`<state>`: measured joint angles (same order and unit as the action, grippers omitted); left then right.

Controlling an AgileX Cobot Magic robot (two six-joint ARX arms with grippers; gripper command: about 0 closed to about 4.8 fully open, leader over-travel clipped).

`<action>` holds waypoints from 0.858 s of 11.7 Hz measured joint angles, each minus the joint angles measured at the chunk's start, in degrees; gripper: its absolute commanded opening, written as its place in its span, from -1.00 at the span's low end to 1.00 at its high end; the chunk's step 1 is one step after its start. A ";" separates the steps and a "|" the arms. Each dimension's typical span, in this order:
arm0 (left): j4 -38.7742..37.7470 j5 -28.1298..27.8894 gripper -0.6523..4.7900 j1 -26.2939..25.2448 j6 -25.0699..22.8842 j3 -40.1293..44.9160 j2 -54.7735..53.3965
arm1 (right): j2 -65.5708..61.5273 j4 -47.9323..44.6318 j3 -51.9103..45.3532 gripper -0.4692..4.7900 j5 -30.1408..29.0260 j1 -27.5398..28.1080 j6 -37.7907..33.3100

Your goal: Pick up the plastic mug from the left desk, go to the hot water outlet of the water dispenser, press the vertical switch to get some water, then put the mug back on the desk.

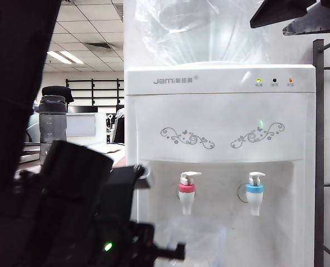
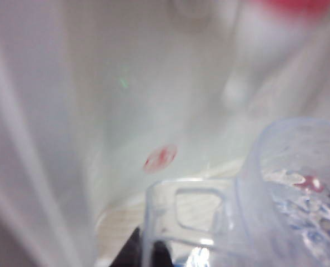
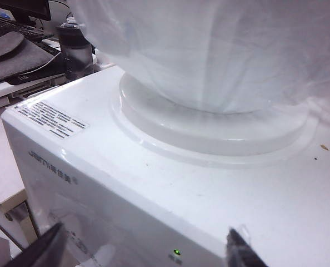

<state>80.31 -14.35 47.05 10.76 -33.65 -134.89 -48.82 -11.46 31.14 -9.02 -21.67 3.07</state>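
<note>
Left arm fills the near-left of the exterior view, dark and blurred, its left tool (image 1: 154,250) low by the water dispenser (image 1: 220,111) front. Jaws are shut tight on the plastic mug (image 2: 287,194) by its handle side; the fingers themselves are mostly hidden. Mug (image 1: 195,242) sits in the dispenser recess just below the hot water outlet (image 1: 186,193), rim up, apparently lined up to catch the stream. Vertical switch (image 1: 190,175) looks untouched, so pressing is probably next. Right tool (image 3: 148,247) hangs high over the dispenser top, jaws partly open, empty, likely parked clear. Grey tumbler (image 1: 53,125) stands behind on the table.
</note>
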 measured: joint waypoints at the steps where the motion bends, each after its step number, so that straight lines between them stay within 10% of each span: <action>1: 0.09 0.02 -0.78 0.00 0.00 -0.96 0.02 | 0.00 0.00 0.00 0.60 0.00 0.00 0.00; 10: -2.86 1.36 -0.78 -2.64 -0.44 -2.49 0.02 | 0.00 0.00 0.00 0.60 0.00 0.00 0.00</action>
<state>77.45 -12.99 44.40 10.33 -36.14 -134.87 -48.82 -11.46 31.14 -9.02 -21.67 3.07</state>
